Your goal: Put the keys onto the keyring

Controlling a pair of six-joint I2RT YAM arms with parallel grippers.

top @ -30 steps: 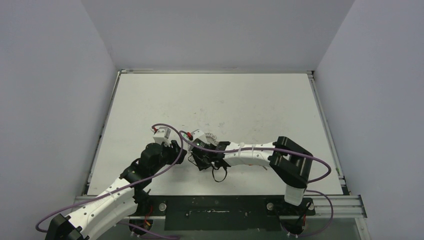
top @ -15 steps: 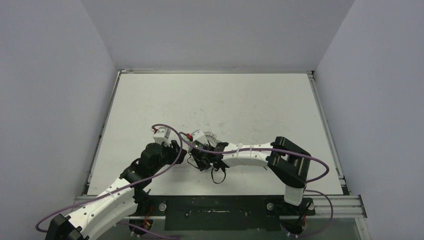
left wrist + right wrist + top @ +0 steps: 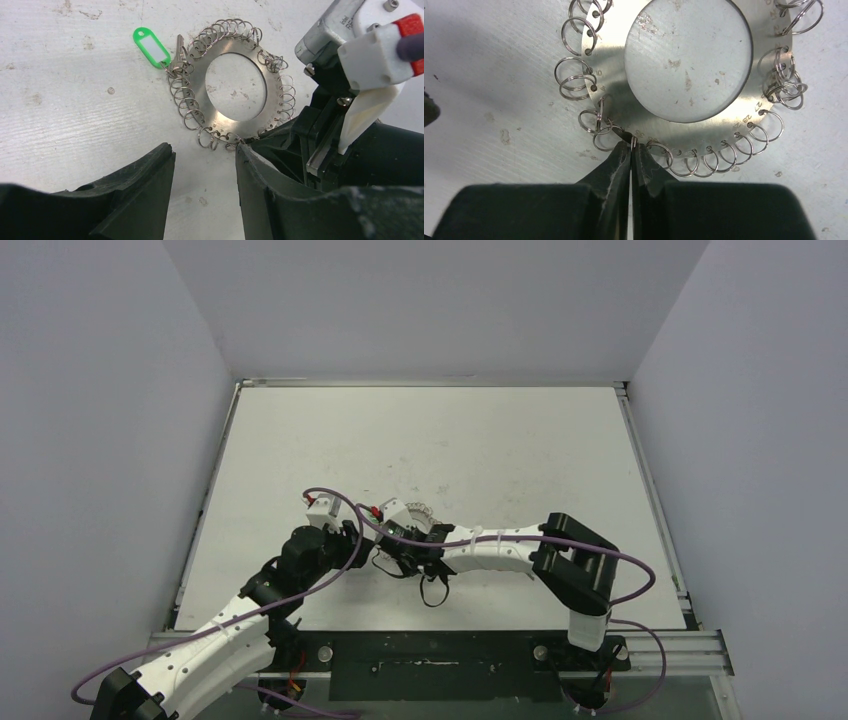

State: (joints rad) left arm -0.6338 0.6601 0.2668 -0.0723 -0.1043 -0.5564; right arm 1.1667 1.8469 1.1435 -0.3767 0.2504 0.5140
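The keyring (image 3: 235,82) lies flat on the white table, a silver disc with a wide hole and many wire loops. A silver key (image 3: 178,49) with a green tag (image 3: 150,46) rests against the loops on the ring's left rim in the left wrist view. My right gripper (image 3: 632,145) is shut, pinching one small wire loop at the near rim of the keyring (image 3: 689,130). My left gripper (image 3: 205,150) hangs open just short of the ring, only bare table between its fingers. From above, the arms hide most of the keyring (image 3: 420,511).
The table (image 3: 450,440) is a scuffed white board with grey walls on three sides. Both wrists crowd together near its front middle. A purple cable (image 3: 330,493) loops over the left wrist, and another runs along the right arm.
The right gripper's jaws have closed onto a wire loop of the keyring, and the right arm has edged slightly left. The left gripper has stayed open in place.
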